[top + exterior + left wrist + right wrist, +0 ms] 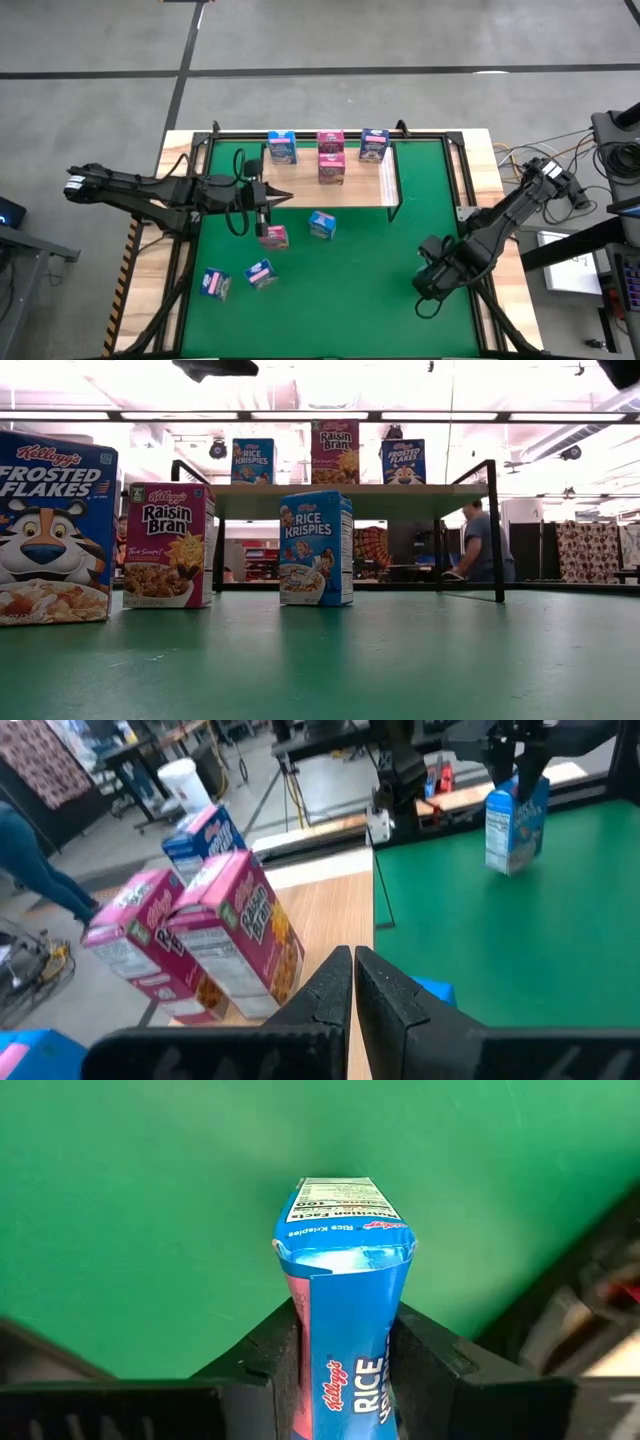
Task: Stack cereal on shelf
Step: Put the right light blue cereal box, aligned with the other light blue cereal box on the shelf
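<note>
A: While the shelf (345,192) sits at the far side of the green mat (350,290), four boxes stand on it: a light blue one (282,147) at the left, two pink ones (331,154) in the middle, one behind the other, and a dark blue one (373,146) at the right.

B: And down on the mat?

A: A pink box (274,237) and a light blue box (322,225) just in front of the shelf, then two more, a dark blue (214,284) and another (261,273), nearer on the left.

B: What has the right gripper (345,1345) got?

A: A light blue Rice Krispies box (345,1280), its fingers pressed on both sides hard enough that the cardboard pinches in. That's over the near right of the mat.

B: The left gripper (263,218)?

A: Fingers shut together, holding nothing, hanging above the pink box by the shelf's left end.

B: Anything beyond the bench?

A: A person (478,540) in the room behind, far right.
</note>
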Controlling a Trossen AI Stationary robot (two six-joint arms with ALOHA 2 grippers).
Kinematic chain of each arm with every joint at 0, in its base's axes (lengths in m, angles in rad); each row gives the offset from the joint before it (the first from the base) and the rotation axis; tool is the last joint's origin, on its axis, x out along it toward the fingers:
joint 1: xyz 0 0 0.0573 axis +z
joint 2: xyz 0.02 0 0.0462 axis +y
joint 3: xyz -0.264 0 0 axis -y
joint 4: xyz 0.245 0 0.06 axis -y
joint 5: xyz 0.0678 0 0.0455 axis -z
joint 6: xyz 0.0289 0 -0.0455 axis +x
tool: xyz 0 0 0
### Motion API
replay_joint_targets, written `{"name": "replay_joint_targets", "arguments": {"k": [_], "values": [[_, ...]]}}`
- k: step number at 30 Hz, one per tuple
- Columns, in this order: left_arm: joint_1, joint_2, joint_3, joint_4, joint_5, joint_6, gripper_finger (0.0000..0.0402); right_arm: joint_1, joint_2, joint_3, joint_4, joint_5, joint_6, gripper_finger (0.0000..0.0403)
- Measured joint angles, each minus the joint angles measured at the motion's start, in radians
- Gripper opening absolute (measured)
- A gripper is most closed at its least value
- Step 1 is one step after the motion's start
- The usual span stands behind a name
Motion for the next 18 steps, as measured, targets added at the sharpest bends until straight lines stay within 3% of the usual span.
{"name": "replay_joint_targets", "arguments": {"k": [5, 10, 14, 18], "values": [[-0.003, -0.019, -0.04, 0.081, 0.001, 0.045, 0.0, -0.002, -0.004, 0.108, 0.031, 0.198, -0.053, 0.0116], [-0.004, -0.046, -0.041, 0.085, 0.001, 0.042, 0.0, -0.031, -0.004, 0.197, 0.097, 0.388, -0.203, 0.0116], [-0.004, -0.073, -0.046, 0.078, 0.0, 0.041, 0.0, -0.081, -0.004, 0.246, 0.165, 0.463, -0.367, 0.0116], [-0.004, -0.107, -0.067, 0.083, 0.0, 0.048, 0.0, -0.162, -0.004, 0.268, 0.298, 0.471, -0.594, 0.0116]]}}
